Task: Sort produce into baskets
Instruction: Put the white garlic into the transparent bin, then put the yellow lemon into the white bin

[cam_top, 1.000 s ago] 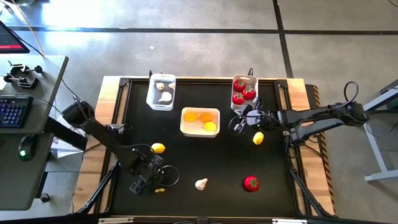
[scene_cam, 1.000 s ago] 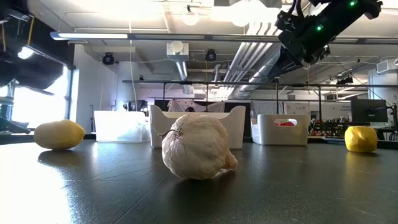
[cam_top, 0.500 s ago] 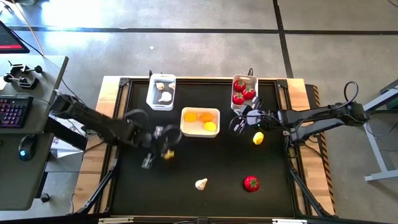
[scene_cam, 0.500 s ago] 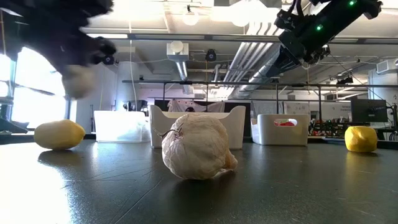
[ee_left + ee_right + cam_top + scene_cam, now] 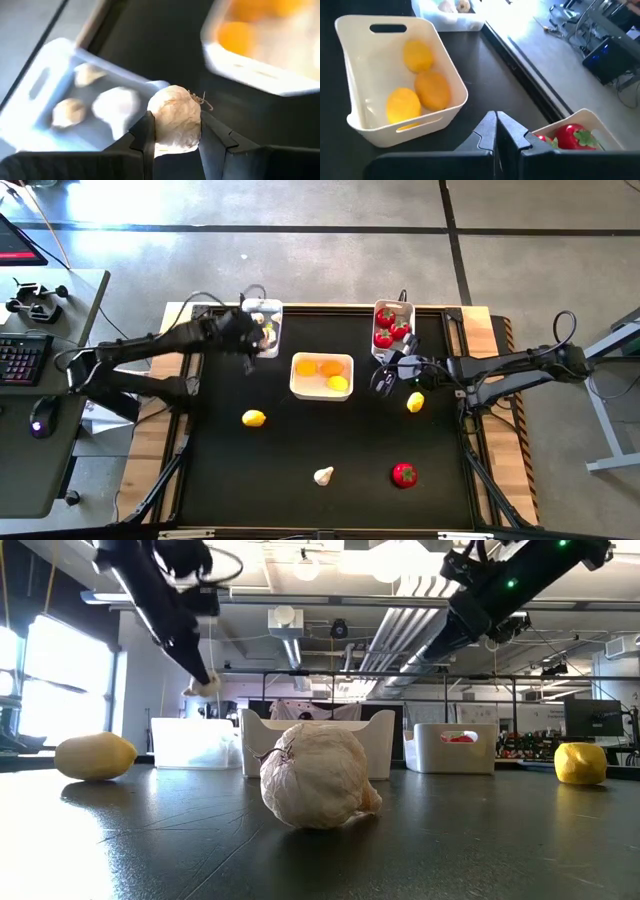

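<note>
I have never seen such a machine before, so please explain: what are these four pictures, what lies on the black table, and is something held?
Two dark robot arms work at a black table. One picture looks down from above, one looks level along the tabletop, and two come from cameras on the wrists.

At the far side stand three white plastic bins: a narrow garlic bin, a wider lemon bin and a narrow bin of red fruits.

Loose on the table lie two yellow toy lemons, one whitish garlic bulb and one red round fruit with a green top.

The left gripper holds another garlic bulb at the garlic bin. The right gripper, empty and closed, waits between the other two bins.
</note>
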Motion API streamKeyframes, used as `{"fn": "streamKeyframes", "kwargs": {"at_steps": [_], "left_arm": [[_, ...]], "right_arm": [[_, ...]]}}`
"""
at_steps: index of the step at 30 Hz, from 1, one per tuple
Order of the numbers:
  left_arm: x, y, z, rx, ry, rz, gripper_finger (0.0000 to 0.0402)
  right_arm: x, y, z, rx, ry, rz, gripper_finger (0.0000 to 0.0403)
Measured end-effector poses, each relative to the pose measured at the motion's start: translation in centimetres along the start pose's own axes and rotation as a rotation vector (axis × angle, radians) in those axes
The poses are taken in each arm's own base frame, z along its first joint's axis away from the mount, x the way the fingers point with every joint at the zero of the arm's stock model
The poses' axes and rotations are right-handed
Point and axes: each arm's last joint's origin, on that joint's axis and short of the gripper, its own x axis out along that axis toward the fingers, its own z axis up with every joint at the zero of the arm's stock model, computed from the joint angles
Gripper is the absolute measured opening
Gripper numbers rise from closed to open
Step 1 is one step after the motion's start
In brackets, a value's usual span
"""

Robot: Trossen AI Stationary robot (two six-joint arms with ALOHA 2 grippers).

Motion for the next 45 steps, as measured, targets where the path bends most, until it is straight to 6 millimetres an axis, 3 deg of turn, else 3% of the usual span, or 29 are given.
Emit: {"fn": "streamKeyframes", "kwargs": {"at_steps": [8,15,28,39,45], "left_arm": [[3.2,6.0,-0.7,-0.195,0.050,0.145,0.0092],[6.4,8.2,-1.7,-0.298,0.123,0.140,0.0092],[9.2,9.3,-1.6,-0.375,0.208,0.137,0.0102],[9.2,9.3,-1.4,-0.369,0.186,0.141,0.0215],[9.3,9.2,-0.8,-0.347,0.139,0.147,0.0244]], "right_arm": [[0.0,0.0,0.7,-0.048,-0.060,-0.003,0.0000],[-0.1,0.0,1.2,-0.086,-0.110,-0.007,0.0000],[-0.1,0.0,1.3,-0.099,-0.115,-0.008,0.0000],[-0.1,0.0,1.3,-0.143,-0.115,-0.011,0.0000],[-0.1,0.0,1.4,-0.139,-0.122,-0.003,0.0000]]}}
